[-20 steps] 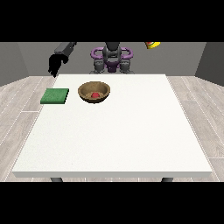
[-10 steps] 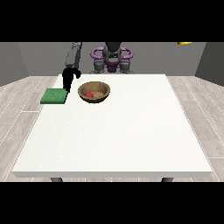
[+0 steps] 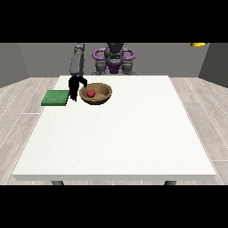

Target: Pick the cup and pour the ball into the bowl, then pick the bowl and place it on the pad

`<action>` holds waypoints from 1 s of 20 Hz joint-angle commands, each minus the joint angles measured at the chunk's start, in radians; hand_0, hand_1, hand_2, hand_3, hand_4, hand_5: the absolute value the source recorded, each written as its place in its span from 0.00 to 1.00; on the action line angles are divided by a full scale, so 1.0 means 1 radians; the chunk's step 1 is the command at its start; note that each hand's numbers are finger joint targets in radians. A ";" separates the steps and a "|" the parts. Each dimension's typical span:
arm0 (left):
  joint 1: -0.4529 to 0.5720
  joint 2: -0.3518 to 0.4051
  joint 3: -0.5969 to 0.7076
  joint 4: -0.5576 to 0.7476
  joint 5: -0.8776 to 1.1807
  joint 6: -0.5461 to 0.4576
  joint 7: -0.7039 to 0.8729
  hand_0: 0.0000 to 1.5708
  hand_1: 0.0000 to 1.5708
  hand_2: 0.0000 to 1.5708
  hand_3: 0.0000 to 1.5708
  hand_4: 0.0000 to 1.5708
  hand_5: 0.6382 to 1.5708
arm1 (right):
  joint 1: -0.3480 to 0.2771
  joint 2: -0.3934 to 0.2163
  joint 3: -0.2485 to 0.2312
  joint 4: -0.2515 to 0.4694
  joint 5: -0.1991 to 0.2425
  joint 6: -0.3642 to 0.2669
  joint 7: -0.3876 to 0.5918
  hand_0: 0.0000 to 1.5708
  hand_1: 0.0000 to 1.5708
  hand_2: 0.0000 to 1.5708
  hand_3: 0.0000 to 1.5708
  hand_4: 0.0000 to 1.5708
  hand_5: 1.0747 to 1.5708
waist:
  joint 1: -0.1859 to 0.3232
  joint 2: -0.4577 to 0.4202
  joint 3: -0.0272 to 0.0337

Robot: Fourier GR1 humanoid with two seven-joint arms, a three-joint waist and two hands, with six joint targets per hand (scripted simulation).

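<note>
A large white table (image 3: 120, 133) with a square top stands on a pale plank floor (image 3: 22, 111). Two things lie directly on it, both near the far edge toward the view's left. A flat green pad (image 3: 55, 97) sits at the left edge. Just to its right, with a narrow strip of white between them, rests a brown wooden bowl (image 3: 96, 94) (a small red ball (image 3: 91, 93) lies inside it).
</note>
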State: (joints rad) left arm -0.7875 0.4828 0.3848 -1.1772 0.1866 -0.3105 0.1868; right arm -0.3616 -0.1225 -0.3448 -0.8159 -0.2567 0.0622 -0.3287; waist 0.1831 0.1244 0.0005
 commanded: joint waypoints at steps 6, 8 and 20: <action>0.025 0.079 0.050 -0.081 0.067 -0.009 0.007 0.00 0.00 0.00 0.00 0.65 0.96 | -0.080 -0.045 -0.010 0.205 0.014 0.052 -0.174 0.00 0.00 0.00 0.00 0.30 0.95 | -0.022 0.089 0.0005; 0.020 0.095 0.037 -0.102 0.101 -0.050 0.061 0.00 0.00 0.00 0.00 0.64 0.97 | -0.129 -0.048 -0.035 0.233 0.000 -0.008 -0.145 0.00 0.00 0.00 0.00 0.30 0.95 | 0.016 0.077 0.0006; 0.061 0.171 0.097 -0.057 0.138 -0.061 0.025 0.00 0.00 0.00 0.00 0.65 0.97 | -0.180 0.033 0.016 0.260 0.021 -0.088 -0.149 0.00 0.00 0.00 0.00 0.32 0.97 | -0.028 0.081 0.0000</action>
State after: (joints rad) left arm -0.7233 0.6093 0.4578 -1.2439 0.3027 -0.3572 0.1981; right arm -0.5254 -0.0999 -0.3306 -0.6053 -0.2351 0.0011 -0.5168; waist 0.1513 0.1900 -0.0119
